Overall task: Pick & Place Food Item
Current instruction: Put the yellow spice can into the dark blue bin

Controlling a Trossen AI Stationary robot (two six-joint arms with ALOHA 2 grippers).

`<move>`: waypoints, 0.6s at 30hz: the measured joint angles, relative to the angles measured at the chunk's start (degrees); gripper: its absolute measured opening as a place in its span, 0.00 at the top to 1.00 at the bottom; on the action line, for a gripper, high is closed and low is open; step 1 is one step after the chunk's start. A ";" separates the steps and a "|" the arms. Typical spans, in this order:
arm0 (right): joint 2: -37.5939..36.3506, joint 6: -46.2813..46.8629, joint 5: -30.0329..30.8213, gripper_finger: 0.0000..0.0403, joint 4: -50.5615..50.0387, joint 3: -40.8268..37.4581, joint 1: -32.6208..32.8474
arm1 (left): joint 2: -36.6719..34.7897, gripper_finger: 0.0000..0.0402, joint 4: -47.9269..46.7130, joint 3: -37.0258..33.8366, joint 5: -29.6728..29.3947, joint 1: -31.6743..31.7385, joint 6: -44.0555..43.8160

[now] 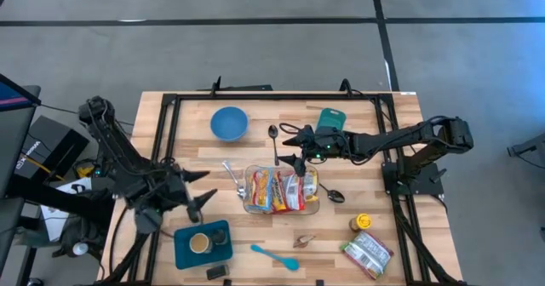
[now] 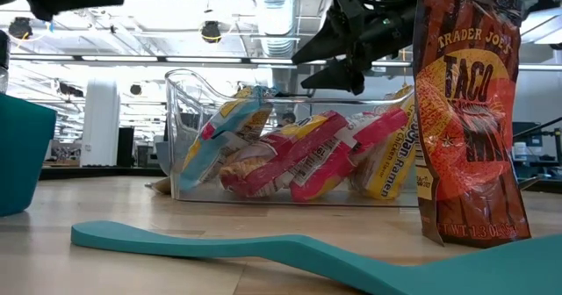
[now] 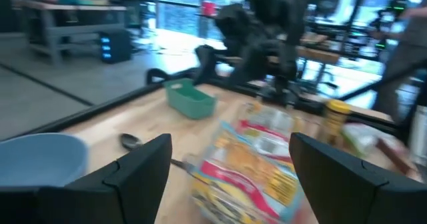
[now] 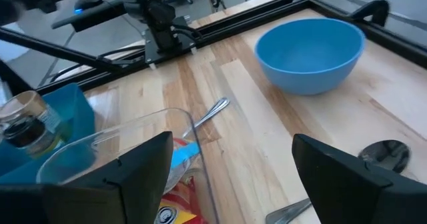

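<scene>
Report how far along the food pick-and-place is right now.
Still under way: the clear container already holds several ramen packets. In hand: nothing; the right gripper hovers open over the container's far edge, and the left gripper is moving, open, high above the table behind the blue tray. Possibly left: the snack bag and yellow-lidded jar near the front right corner lie outside the container.

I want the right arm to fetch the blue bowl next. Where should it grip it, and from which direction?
Grip the blue bowl by its rim, coming straight down from above, one finger inside and one outside the wall. It stands upright and empty, and the thin open rim is the only narrow edge. The open right gripper hovers over the clear container, so the near rim seems simplest.
</scene>
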 joint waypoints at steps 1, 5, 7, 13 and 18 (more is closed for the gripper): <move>0.00 0.00 -0.46 0.25 0.00 0.00 0.00 | 0.00 0.26 0.00 -0.02 0.00 1.24 0.00; 0.00 0.00 -2.06 0.25 0.00 0.00 0.08 | 0.00 0.26 0.04 0.00 1.19 5.97 0.00; 0.00 -0.07 -2.09 0.25 0.00 0.00 0.37 | 0.02 0.26 0.02 -0.02 2.90 8.44 0.00; 0.00 -0.92 -2.11 0.25 -0.01 0.00 1.32 | 0.09 0.26 0.04 -0.02 10.47 15.00 0.01; 0.00 -1.09 -2.11 0.25 0.00 0.00 1.95 | 0.09 0.26 0.43 -0.02 18.66 19.20 1.65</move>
